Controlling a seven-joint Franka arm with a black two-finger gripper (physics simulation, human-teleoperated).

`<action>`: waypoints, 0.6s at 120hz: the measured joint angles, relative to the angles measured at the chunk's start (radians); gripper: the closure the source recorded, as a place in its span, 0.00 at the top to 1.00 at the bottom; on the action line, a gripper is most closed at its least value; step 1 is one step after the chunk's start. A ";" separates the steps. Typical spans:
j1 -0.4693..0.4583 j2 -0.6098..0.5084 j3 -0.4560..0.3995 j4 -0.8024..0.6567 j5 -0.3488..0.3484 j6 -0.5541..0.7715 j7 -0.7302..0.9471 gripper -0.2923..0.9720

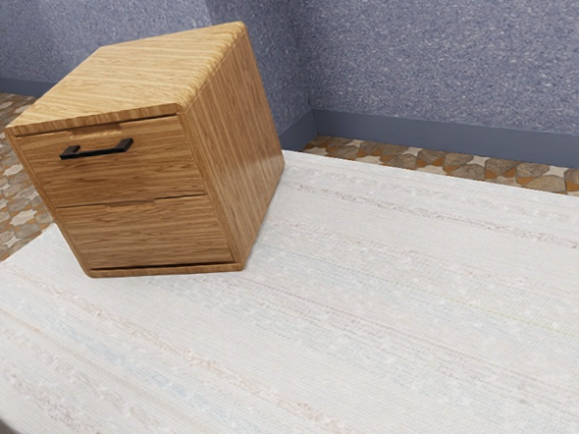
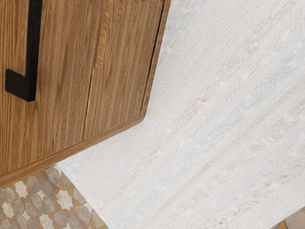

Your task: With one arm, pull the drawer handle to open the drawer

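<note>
Handle (image 1: 97,148), a black bar, sits on the shut top drawer (image 1: 139,172) of the wooden cabinet (image 1: 231,142) on the table (image 1: 403,308). This looks like the approach step. Next the gripper must line up around the bar, though I cannot tell how its jaws stand.

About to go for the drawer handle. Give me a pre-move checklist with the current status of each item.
1. Target found: the black handle sits on the upper drawer front: ok.
2. Upper drawer flush with the cabinet, shut and ready to pull: ok.
3. Cabinet stands flat on the table: ok.
4. Handle in sight in the wrist view, close by: ok.
5. Handle centred in the wrist view: not ok, it is well off centre.
6. Drawer will slide freely: cannot tell.
</note>
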 joint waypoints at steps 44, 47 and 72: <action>-0.019 -0.018 0.061 -0.099 -0.018 0.229 0.038 0.77; -0.020 -0.018 0.061 -0.104 -0.019 0.239 0.040 0.77; -0.031 -0.037 0.060 -0.171 -0.022 0.318 0.051 0.77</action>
